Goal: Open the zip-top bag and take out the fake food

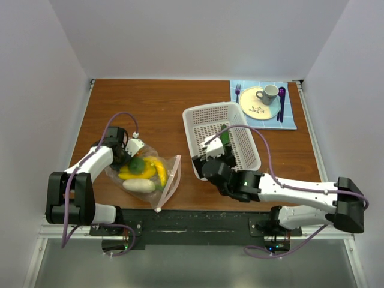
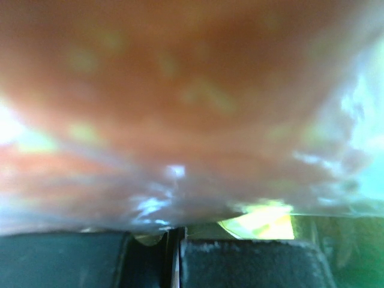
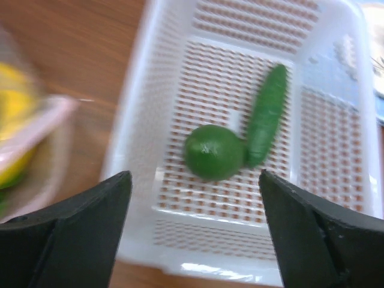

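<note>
White basket (image 3: 139,108), lime (image 3: 213,151), cucumber (image 3: 267,114) inside, apparently touching

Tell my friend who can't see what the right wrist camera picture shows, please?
A white basket full of little holes holds a round green lime touching a dark green cucumber. The right gripper has its two black fingers wide open at the bottom, holding nothing. At the left edge, blurry, is the zip-top bag with yellow food.
</note>
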{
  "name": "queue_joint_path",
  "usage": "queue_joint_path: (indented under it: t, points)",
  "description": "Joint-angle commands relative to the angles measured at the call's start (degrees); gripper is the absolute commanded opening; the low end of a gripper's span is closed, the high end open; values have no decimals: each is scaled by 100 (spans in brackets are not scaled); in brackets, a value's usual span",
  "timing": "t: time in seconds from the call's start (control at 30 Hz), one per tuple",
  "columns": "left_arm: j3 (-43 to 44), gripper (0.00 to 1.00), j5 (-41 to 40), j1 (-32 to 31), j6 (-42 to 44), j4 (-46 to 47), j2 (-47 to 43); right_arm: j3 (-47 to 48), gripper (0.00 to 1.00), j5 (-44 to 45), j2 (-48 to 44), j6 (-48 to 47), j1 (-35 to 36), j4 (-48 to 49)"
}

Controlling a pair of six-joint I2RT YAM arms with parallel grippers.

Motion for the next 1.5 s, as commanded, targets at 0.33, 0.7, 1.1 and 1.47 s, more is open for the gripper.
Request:
queue_joint_path:
  t: [0.33, 0.7, 1.1, 1.47]
  points:
    - [123, 0, 112, 49, -50, -302, 212, 12, 16, -1613, 1367, -927, 919, 2023]
    - [194, 0, 94, 49, -77, -355, 203, 706, 54, -2579, 2914, -1270, 919, 2770]
    - [185, 0, 24, 49, -50, -346, 177, 1296, 65, -3037, 3724, -1252, 919, 3114]
    - [106, 0, -46, 49, 20, -381, 54, 1639, 56, -2958, 4480, -805, 858, 2956]
